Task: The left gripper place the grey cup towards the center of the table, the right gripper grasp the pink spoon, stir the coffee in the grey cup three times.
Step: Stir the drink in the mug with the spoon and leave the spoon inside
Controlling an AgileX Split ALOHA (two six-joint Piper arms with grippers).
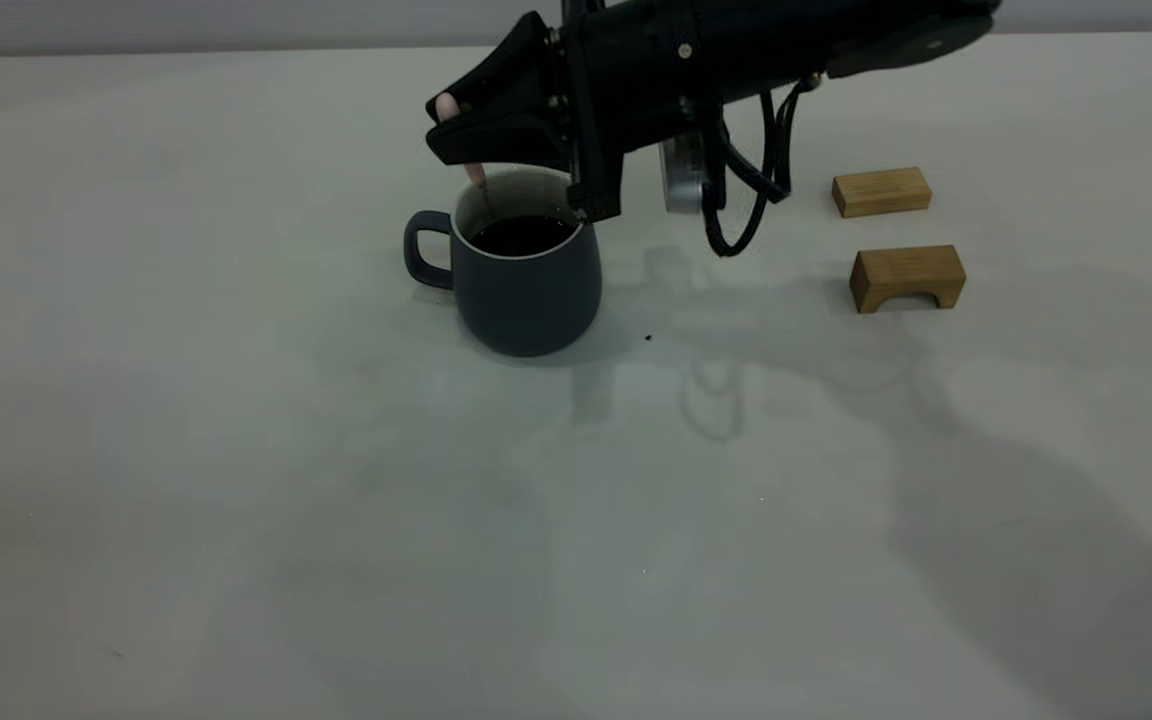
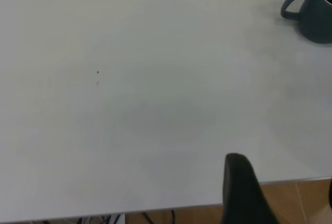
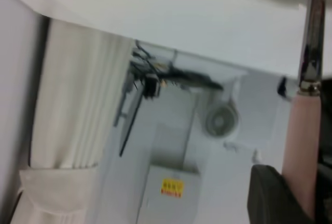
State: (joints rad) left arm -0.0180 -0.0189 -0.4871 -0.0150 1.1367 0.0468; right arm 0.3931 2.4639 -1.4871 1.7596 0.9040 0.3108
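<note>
The grey cup (image 1: 528, 285) stands on the table (image 1: 236, 450) a little left of centre, its handle pointing left, with dark coffee (image 1: 521, 235) inside. My right gripper (image 1: 454, 125) hangs over the cup's far left rim, shut on the pink spoon (image 1: 477, 173), which points down into the cup. In the right wrist view the pink handle (image 3: 303, 146) sits between the dark fingers (image 3: 270, 198), with the metal neck beyond it. My left gripper (image 2: 285, 198) is out of the exterior view; it hovers open over the table's edge, far from the cup (image 2: 316, 16).
Two tan wooden blocks lie right of the cup: a flat one (image 1: 881, 191) farther back and an arched one (image 1: 907, 277) nearer. The right arm's cables (image 1: 736, 200) hang between cup and blocks. A small dark speck (image 1: 648, 337) lies by the cup.
</note>
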